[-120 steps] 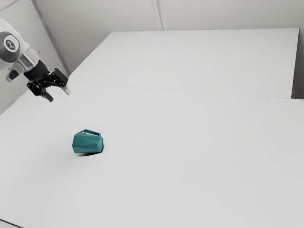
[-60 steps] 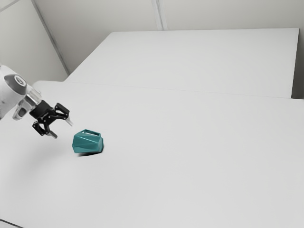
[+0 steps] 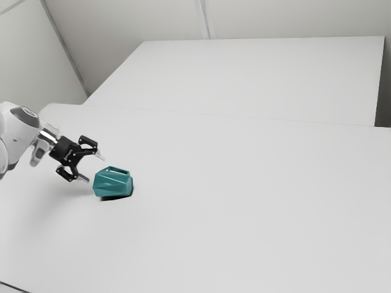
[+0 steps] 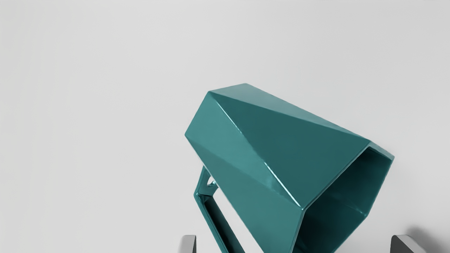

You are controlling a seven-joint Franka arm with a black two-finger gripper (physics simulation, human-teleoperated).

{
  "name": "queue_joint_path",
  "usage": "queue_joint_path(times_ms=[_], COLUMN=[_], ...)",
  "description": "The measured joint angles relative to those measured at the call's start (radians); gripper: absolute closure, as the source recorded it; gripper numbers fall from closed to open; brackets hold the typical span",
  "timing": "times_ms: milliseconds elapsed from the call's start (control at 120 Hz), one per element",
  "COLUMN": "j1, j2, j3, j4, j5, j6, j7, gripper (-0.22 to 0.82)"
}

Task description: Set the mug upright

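- The mug [image 3: 112, 184], teal and faceted, lies on its side on the white tabletop [image 3: 244, 201], left of centre in the exterior view and a little below mid-height; it is not upright.
- The pincer [image 3: 93, 168] is open and holds nothing; its fingers [image 4: 189, 245] stand wide apart, just beside the mug on the exterior view's left.
- The mouth [image 4: 342, 202] faces the pincer; the handle [image 4: 215, 218] juts from the side that lies toward the top of the exterior view.
- It looks light, stiff and thin-walled, probably ceramic or hard plastic, so a chip is possible if it drops. The glossy, slanted facets may let it slip or roll in a weak hold.
- The body near the mouth seems the best place to take hold, one finger on each side; the handle could catch the nearer finger.
- Righting it calls for a firm grip, a small lift, then a turn that brings the base down and the mouth up.
- Bare tabletop stretches toward the exterior view's right, with ample room to swing it. One fingertip's shadow suggests the surface is close, so a low scrape is the likelier trouble.
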Motion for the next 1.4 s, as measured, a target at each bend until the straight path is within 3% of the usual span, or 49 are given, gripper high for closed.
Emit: queue_joint_path(times_ms=[125,600,867,1067,1400], j1=[-0.002,-0.005,0.000,0.000,-0.001], j2=[0.016,0.028,0.027,0.024,0.000], j3=[-0.001,-0.004,-0.004,-0.005,-0.005], j4=[0.009,-0.007,-0.030,-0.031,-0.045], j5=[-0.012,-0.074,-0.092,-0.114,-0.129], j6=[-0.008,-0.031,-0.040,-0.051,-0.060], j7=[0.000,0.000,0.000,0.000,0.000], gripper=[0.02,0.33,0.55,0.81,0.79])
